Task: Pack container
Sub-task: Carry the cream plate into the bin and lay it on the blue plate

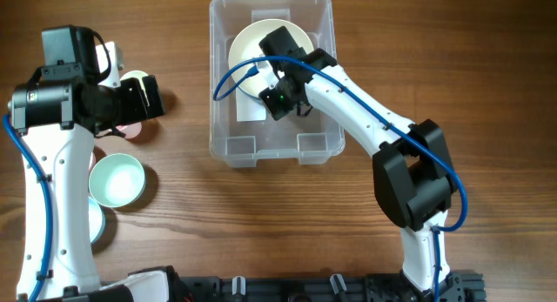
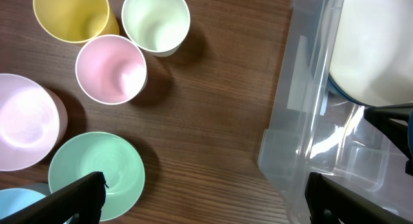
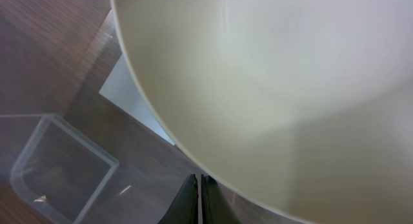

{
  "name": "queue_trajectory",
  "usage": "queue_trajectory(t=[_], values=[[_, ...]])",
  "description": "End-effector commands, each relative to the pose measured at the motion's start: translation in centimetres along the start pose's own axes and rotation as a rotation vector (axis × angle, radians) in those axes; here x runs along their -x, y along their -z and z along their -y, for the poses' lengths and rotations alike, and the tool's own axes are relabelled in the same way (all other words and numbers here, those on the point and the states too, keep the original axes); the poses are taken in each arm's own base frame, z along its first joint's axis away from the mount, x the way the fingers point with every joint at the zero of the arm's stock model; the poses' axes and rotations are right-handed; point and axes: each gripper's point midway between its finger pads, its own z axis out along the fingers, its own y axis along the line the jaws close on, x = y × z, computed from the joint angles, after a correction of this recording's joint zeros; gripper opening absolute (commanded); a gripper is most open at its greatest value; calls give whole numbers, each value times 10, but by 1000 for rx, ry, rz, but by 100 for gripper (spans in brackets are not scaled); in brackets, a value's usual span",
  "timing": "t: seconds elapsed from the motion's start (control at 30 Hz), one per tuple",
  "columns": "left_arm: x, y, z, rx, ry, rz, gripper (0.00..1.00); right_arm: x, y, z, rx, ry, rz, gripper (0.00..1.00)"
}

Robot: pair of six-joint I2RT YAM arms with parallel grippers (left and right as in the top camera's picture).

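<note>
The container (image 1: 318,145) is a large clear bin at the table's far middle, with a white label (image 1: 252,110) on its base. A cream bowl (image 1: 248,43) sits inside its far end. My right gripper (image 1: 277,48) reaches into the bin, and its fingers (image 3: 198,177) are pressed together at the rim of the cream bowl (image 3: 290,88), which fills the right wrist view. My left gripper (image 1: 139,97) hovers left of the bin, open and empty (image 2: 203,188), over bare wood. The bin's corner (image 2: 290,127) shows at the right of the left wrist view.
Left of the bin stand a yellow cup (image 2: 71,14), a pale green cup (image 2: 155,20) and a pink cup (image 2: 111,69). Nearby are a pale pink bowl (image 2: 26,121), a green bowl (image 2: 97,169) and a blue bowl (image 2: 19,204). A mint bowl (image 1: 116,180) lies near the left arm.
</note>
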Motion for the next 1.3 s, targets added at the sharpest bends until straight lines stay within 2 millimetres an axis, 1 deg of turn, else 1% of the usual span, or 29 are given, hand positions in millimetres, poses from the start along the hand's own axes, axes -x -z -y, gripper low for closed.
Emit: queue_trajectory(t=[0.0, 0.03, 0.1, 0.13, 0.17, 0.2, 0.23, 0.27, 0.3, 0.33, 0.4, 0.5, 0.6, 0.7, 0.77, 0.83, 0.9, 1.0, 1.13, 1.2, 1.27], values=[[3, 1, 1, -14, -15, 3, 100, -7, -9, -9, 37, 13, -30, 4], [3, 1, 1, -14, -15, 3, 100, -5, -4, -11, 38, 17, -25, 4], [2, 1, 1, -14, -15, 2, 100, 5, 18, -12, 31, 3, 11, 4], [2, 1, 1, -14, -15, 2, 100, 16, 40, -6, -8, -55, 59, 4], [2, 1, 1, -14, -15, 2, 100, 22, 56, -1, -32, -97, 95, 4], [2, 1, 1, -14, -14, 0, 100, 29, 80, 3, -42, -143, 146, 4], [1, 1, 1, -13, -14, -3, 100, 29, 96, 6, -43, -177, 169, 4], [1, 1, 1, -13, -14, -4, 100, 26, 110, 7, -37, -215, 175, 4], [1, 1, 1, -13, -14, -4, 100, 18, 118, 4, -24, -239, 158, 4], [1, 1, 1, -13, -14, -4, 100, 9, 122, 0, -8, -257, 126, 4], [1, 1, 1, -13, -14, -4, 100, -10, 116, -11, 34, -273, 40, 4], [1, 1, 1, -13, -14, -4, 100, -25, 103, -20, 59, -310, -16, 4], [1, 1, 1, -13, -14, -3, 100, -42, 84, -39, 126, -328, -72, 4], [2, 1, 1, -13, -14, -1, 100, -61, 64, -51, 163, -347, -126, 4], [2, 1, 1, -14, -14, 0, 100, -70, 59, -62, 206, -342, -158, 4], [2, 1, 1, -14, -14, 0, 100, -78, 58, -75, 248, -331, -187, 4], [2, 1, 1, -14, -14, 0, 100, -83, 60, -90, 291, -316, -216, 4], [2, 1, 1, -14, -14, 0, 100, -100, 69, -122, 376, -299, -303, 4], [2, 1, 1, -14, -14, 0, 100, -114, 72, -135, 368, -299, -366, 4], [2, 1, 1, -14, -14, 0, 100, -121, 74, -139, 365, -294, -390, 4], [2, 1, 1, -14, -14, 0, 100, -122, 74, -140, 364, -291, -397, 4]])
